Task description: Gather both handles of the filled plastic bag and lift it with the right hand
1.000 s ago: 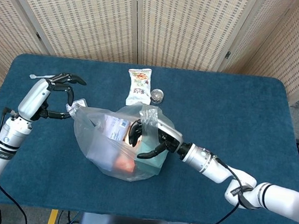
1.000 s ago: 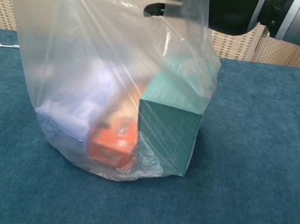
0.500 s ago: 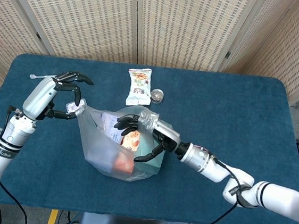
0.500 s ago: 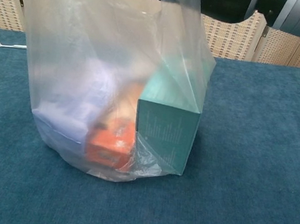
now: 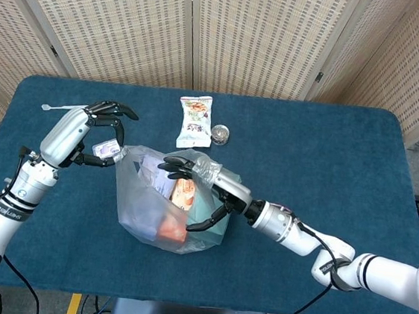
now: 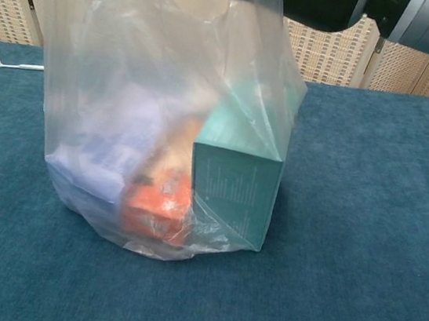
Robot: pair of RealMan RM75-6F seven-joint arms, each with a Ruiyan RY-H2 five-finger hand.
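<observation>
The plastic bag (image 5: 161, 204) (thin, limp, loaded with boxes) rests on the table with the left hand (image 5: 84, 135) pinching its nine-o'clock handle (image 5: 113, 148), while the right hand (image 5: 195, 187), fingers spread with the three-o'clock handle (image 5: 207, 164) draped over it, should bunch both loops together.

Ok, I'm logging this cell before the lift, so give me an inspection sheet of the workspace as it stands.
Surface: blue table, bag bottom resting on it.
Job's things: plastic bag upright, holding a teal box, an orange pack and a pale item.
Clutter: snack packet and small round jar behind the bag; white stick at far left.
Robot hands: left robot hand pinches the bag's left handle; right robot hand at the bag mouth, fingers spread, right handle draped over it.
Cables: black cable along the right forearm.
Surroundings: woven screen panels behind.
</observation>
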